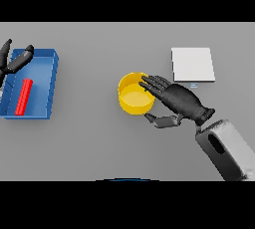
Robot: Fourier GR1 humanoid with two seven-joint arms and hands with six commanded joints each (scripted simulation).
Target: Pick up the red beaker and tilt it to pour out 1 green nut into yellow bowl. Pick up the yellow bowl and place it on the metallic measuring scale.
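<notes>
The yellow bowl stands on the grey table near the middle. My right hand is at the bowl's right side, fingers straight and reaching over its right rim, thumb below and apart from the bowl. The hand is open. The red beaker lies on its side inside the blue tray at the left. My left hand is at the tray's far left corner, fingers relaxed, holding nothing. The metallic scale is a pale square plate at the back right. No green nut shows.
The blue tray's walls rise around the red beaker at the left. Bare grey table lies between the tray and the bowl, and between the bowl and the scale.
</notes>
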